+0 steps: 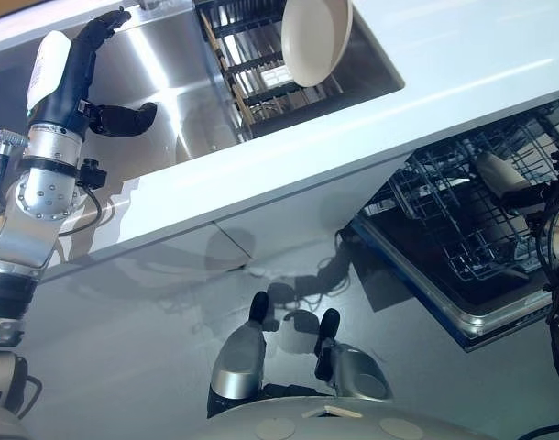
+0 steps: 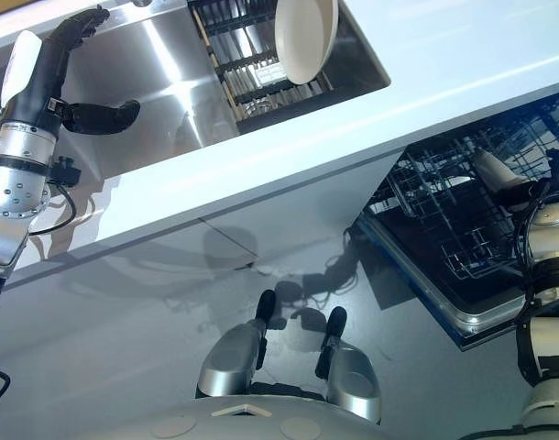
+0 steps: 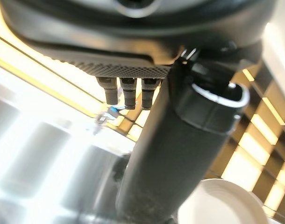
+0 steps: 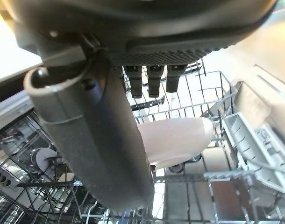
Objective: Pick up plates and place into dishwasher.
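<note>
The rack (image 1: 472, 220) of the open dishwasher lies near right under the right hand (image 1: 509, 179), fingers unreadable, while the left hand (image 1: 92, 82), relaxed and empty over the sink (image 1: 169, 101), is nearer the plate (image 1: 316, 38) standing on edge to its right.

Cream plate (image 1: 316, 38); steel-grey sink (image 1: 169, 82); white counter (image 1: 463, 64); dark wire dishwasher rack (image 1: 463, 206) (blue-tinged); left robot hand (image 1: 73, 69) black.
</note>
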Robot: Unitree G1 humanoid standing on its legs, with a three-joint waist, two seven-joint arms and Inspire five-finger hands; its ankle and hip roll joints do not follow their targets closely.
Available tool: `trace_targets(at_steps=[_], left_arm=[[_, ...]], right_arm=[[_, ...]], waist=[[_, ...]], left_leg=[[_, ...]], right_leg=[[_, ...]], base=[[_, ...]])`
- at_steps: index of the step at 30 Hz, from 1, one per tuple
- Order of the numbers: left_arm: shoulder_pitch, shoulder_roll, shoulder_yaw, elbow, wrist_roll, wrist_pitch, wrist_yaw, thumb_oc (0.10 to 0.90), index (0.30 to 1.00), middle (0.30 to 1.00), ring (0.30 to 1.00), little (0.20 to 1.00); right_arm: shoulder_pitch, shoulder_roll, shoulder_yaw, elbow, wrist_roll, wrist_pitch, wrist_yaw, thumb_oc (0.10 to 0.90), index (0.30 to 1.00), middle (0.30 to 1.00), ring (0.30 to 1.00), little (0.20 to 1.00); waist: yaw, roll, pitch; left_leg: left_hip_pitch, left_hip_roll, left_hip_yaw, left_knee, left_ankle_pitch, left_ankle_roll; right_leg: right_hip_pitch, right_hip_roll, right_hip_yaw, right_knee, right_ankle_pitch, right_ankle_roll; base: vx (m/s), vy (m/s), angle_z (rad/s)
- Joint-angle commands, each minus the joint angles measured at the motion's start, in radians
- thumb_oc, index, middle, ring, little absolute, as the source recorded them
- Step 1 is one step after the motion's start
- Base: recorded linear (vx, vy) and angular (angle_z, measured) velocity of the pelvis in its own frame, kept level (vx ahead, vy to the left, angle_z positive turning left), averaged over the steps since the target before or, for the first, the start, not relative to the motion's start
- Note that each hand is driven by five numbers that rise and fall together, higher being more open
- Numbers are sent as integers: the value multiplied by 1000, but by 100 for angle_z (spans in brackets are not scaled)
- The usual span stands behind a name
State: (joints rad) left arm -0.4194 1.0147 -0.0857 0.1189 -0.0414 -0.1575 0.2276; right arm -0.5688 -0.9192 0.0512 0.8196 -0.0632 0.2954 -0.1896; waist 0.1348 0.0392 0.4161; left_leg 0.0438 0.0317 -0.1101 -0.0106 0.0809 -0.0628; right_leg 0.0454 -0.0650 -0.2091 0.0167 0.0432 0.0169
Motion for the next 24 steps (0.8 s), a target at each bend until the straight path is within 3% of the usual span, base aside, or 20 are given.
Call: trace_targets(at_steps=[1, 11, 24], left_arm=[[57, -17, 103, -40, -22, -60, 33, 800, 900, 900, 900, 900], [79, -41, 135, -56, 22, -68, 19, 800, 900, 900, 900, 900], [19, -39, 139, -4, 97, -89, 63, 800, 900, 900, 900, 900]], right_arm=[[84, -88, 40, -53, -74, -18, -39, 800, 900, 900, 900, 900], [193, -10, -36, -200, 70, -48, 78, 800, 900, 900, 900, 900], [311, 117, -144, -507, 205, -231, 52, 800, 900, 900, 900, 900]], waist=[[-30, -46, -262], [-69, -63, -319], [-148, -59, -355]], left_leg=[[-8, -66, 61, 5, -90, 16], [62, -79, 107, -43, -112, 30], [85, -90, 195, -34, -142, 45]], right_leg=[[43, 9, 7, 35, -130, 38], [72, -1, 45, -7, -100, 66], [56, -1, 128, -64, -36, 93]], base=[[-31, 123, -17], [-54, 130, -8], [-56, 100, -20]])
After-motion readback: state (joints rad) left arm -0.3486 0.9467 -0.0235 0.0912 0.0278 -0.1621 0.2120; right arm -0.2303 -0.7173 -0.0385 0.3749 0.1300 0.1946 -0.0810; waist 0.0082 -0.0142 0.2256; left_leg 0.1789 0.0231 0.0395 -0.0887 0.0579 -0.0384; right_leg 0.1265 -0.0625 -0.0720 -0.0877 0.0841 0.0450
